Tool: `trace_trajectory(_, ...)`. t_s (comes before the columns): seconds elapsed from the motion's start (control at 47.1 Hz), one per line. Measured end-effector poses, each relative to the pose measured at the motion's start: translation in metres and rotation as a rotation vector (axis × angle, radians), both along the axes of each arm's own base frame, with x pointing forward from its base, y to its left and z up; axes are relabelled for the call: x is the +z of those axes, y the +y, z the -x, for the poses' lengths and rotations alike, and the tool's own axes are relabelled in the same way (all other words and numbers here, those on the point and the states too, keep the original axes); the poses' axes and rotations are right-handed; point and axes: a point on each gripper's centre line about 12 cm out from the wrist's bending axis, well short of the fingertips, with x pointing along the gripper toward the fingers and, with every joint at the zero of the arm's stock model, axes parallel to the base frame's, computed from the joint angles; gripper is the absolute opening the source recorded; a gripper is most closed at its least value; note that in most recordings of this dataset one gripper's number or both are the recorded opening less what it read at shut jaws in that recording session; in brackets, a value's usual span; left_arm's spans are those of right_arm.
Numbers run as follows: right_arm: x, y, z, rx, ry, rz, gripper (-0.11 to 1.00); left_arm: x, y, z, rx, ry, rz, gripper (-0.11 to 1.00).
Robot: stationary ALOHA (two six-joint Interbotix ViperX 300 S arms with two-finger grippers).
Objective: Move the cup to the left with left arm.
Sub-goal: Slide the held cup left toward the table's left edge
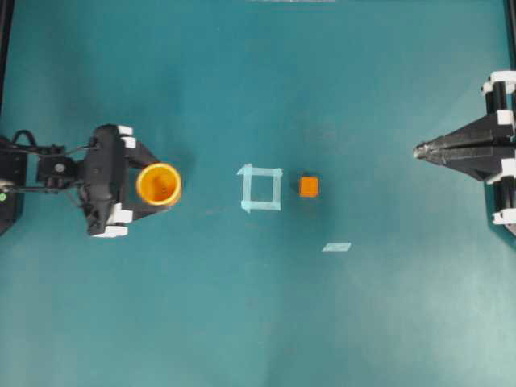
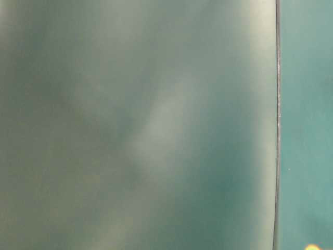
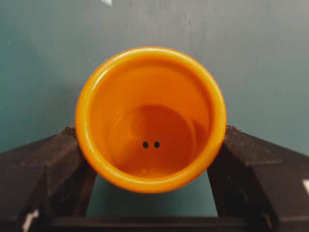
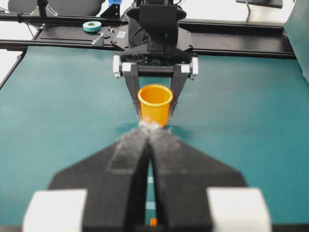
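Note:
The orange-yellow cup (image 1: 158,184) stands upright at the left of the table, between the two black fingers of my left gripper (image 1: 165,185). In the left wrist view the cup (image 3: 150,87) shows its open mouth, and the left gripper (image 3: 150,140) presses a finger against each side of it. The right wrist view shows the cup (image 4: 155,99) held by the left gripper (image 4: 154,116) across the table. My right gripper (image 1: 419,150) rests at the far right, shut and holding nothing, with its tips (image 4: 152,126) pointing toward the cup.
A small orange cube (image 1: 309,187) sits right of a light tape square (image 1: 260,188) at the table's middle. A short tape strip (image 1: 336,247) lies nearer the front. A tape roll (image 4: 91,26) rests on the frame behind the left arm.

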Motion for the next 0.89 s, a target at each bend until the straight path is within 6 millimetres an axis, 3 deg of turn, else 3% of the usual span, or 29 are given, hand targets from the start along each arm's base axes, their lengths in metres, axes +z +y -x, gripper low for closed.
trace_trajectory(0.594,-0.002,0.000,0.000,0.000,0.012,0.000,-0.01,0.016,-0.002,0.058,0.010,0.026,0.013,0.64)
trace_trajectory(0.891,-0.002,0.000,0.000,0.000,0.012,-0.001,-0.01,0.032,-0.002,0.074,0.010,-0.003,0.010,0.64)
